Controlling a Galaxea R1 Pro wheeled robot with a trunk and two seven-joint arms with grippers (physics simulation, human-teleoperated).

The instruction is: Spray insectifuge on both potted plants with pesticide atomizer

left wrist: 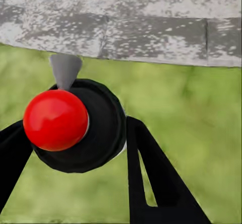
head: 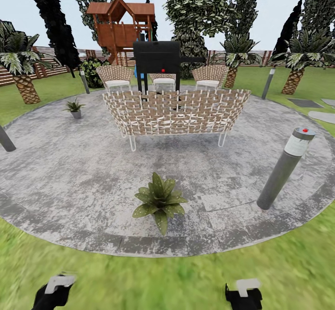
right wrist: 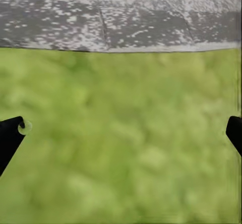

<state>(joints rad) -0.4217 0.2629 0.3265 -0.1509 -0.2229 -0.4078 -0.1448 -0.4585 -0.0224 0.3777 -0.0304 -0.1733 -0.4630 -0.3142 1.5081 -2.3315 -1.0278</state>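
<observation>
Gripping the pesticide atomizer [left wrist: 75, 125] between its fingers, the left claw [left wrist: 75, 148] hangs over grass [left wrist: 201, 113]; right claw [right wrist: 123, 133] open.

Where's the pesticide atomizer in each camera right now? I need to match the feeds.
Head view: not distinguishable; the left hand sits at the bottom edge, on the grass.
Left wrist view: the pesticide atomizer sits left of centre, red top toward the camera, held between the black fingers.
Right wrist view: not in it.
Shared landmark: the paved patio edge where it meets grass.
</observation>
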